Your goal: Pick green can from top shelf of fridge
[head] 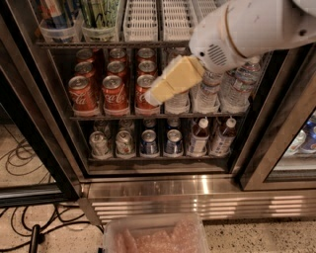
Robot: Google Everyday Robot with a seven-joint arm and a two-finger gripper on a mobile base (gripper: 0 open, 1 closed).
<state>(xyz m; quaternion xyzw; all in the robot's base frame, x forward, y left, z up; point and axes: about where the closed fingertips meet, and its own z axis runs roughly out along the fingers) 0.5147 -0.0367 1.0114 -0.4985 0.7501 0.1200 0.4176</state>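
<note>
The fridge [54, 123] stands open in front of me, its ribbed steel base [197, 197] low in the camera view. The top shelf [113, 44] runs along the upper edge, carrying white slotted trays [140, 20] and clear tubs. The green can [100, 11] stands in a clear tub [101, 32] at the upper left, with its top cut off by the view's edge. My gripper [150, 96], pale yellow on a white arm [247, 29], hangs in front of the middle rack. It is below and to the right of the green can and is holding nothing.
Red cola cans [113, 91] and water bottles [237, 84] fill the middle rack. Silver and blue cans [123, 143] and small bottles [200, 136] stand on the lowest rack. A clear plastic tub [155, 237] sits on the floor in front. Cables [29, 222] lie at the left.
</note>
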